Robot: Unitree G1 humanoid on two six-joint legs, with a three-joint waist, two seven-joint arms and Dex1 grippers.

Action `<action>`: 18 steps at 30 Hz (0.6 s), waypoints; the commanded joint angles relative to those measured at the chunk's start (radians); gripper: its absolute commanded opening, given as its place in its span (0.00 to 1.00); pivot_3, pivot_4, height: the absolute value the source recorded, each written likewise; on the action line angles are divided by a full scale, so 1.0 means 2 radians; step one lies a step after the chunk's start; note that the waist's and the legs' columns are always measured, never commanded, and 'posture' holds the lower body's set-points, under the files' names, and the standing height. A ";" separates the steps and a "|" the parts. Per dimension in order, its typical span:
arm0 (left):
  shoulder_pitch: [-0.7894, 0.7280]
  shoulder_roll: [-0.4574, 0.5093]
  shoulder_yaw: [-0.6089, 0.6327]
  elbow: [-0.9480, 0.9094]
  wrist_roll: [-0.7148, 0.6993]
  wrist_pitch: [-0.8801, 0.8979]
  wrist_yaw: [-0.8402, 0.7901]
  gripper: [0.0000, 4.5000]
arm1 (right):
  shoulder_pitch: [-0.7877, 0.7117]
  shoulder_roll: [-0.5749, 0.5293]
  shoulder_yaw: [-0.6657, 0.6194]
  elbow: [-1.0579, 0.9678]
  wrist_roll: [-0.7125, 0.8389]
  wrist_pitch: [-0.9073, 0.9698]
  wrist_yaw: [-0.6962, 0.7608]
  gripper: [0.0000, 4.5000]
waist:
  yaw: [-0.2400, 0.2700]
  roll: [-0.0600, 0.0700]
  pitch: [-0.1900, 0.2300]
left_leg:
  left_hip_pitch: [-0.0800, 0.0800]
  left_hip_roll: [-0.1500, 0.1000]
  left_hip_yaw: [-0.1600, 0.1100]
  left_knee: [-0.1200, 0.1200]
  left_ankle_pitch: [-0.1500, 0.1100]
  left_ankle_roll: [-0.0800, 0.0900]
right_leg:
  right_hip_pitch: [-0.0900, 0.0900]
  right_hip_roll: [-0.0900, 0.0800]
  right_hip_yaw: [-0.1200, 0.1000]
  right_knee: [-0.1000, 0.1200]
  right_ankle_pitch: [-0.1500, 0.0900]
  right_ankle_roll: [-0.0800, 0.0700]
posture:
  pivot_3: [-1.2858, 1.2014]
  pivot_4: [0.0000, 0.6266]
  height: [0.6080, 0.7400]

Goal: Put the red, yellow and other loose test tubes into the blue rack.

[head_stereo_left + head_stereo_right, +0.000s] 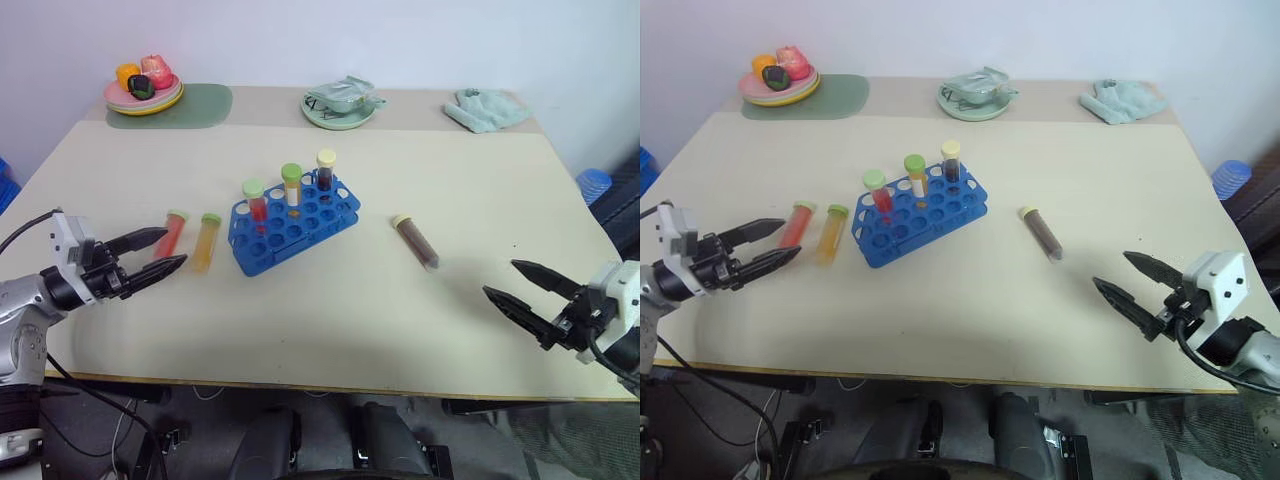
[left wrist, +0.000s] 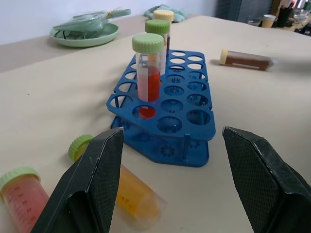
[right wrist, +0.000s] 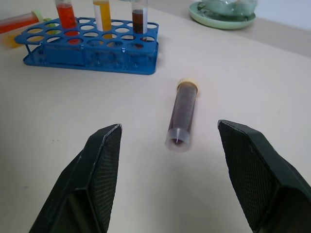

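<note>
Currently your blue rack sits mid-table, angled, with three capped tubes standing upright in it: red, yellow-orange and dark liquid. Three loose tubes lie flat on the beige table. The red tube and the orange-yellow tube, both green-capped, lie side by side just left of the rack, close together but apart from it. The dark brown tube (cream cap pointing away from you) lies alone to the rack's right, well clear of it.

Your left gripper hangs over the table at the left, fingers spread and empty, tips just beside the red tube. Your right gripper hovers near the table's right front edge, fingers likewise parted and holding nothing; its wrist camera looks straight at the brown tube.

Far edge: a plate of fruit on a green mat, a green dish, a crumpled cloth.
</note>
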 commanded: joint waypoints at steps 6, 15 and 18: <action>0.010 -0.002 0.007 -0.027 -0.008 0.004 0.001 0.73 | -0.013 0.004 0.009 -0.030 0.002 -0.001 -0.020 0.72 | 0.000 0.000 0.000 | 0.000 0.000 0.000 0.000 0.000 0.000 | 0.000 0.000 0.000 0.000 0.000 0.000 | 0.52 0.24 1.00; 0.014 -0.010 0.001 -0.043 -0.014 0.020 -0.008 0.73 | -0.020 0.005 0.024 -0.018 -0.010 -0.016 -0.017 0.72 | 0.000 0.000 0.000 | 0.000 0.000 0.000 0.000 0.000 0.000 | 0.000 0.000 0.000 0.000 0.000 0.000 | 0.52 0.24 1.00; 0.001 -0.009 -0.003 -0.038 -0.025 0.027 -0.033 0.73 | -0.034 -0.006 0.036 -0.009 -0.009 -0.007 -0.011 0.72 | 0.000 0.000 0.000 | 0.000 0.000 0.000 0.000 0.000 0.000 | 0.000 0.000 0.000 0.000 0.000 0.000 | 0.52 0.24 1.00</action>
